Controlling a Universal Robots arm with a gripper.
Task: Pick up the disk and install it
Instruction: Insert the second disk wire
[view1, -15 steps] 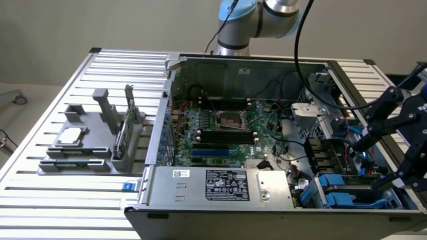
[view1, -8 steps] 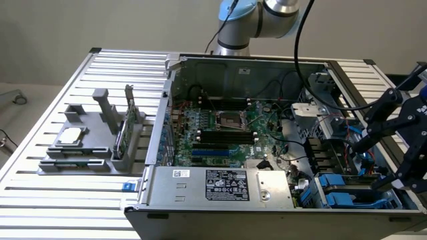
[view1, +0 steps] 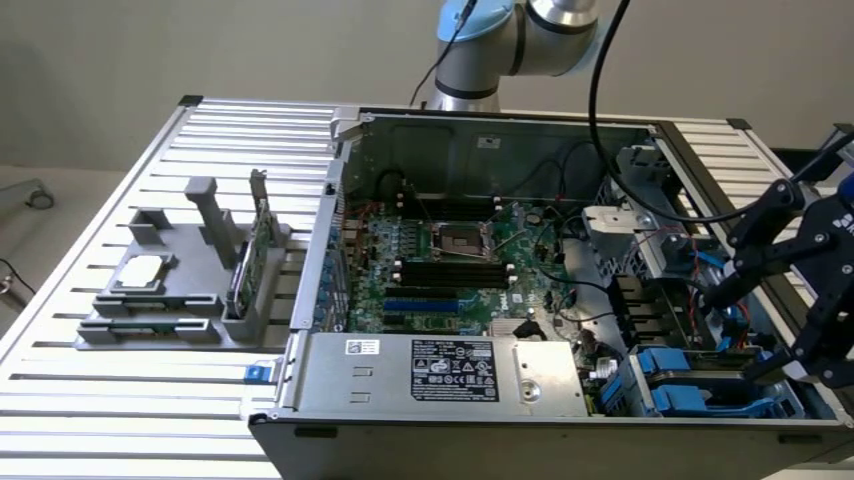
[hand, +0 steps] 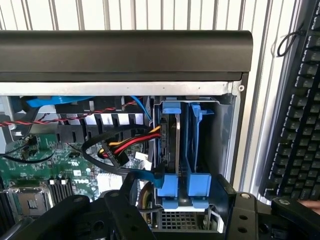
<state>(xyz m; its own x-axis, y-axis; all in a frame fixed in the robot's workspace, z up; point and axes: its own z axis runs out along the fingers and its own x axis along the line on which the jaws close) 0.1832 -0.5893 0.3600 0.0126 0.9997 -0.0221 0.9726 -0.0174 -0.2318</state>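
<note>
One disk (hand: 170, 150) sits edge-up on its blue rails in the drive bay (hand: 212, 145) of my open computer case (view1: 467, 390), and my hand (view1: 781, 300) hovers over it spread, gripping nothing, so installation looks nearly finished.

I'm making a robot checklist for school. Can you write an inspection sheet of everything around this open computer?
Surface: slatted metal table, carrying an open computer case.
Job's things: disk stands on edge in the blue-railed bay.
Clutter: grey holder with a silver chip and a green card, at the exterior view's left.
Grippers: hand open, holding nothing, above the bay.
Cables: red, yellow and black wires run toward the disk; a black cable hangs by the arm.
Surroundings: keyboard beside the case.
</note>
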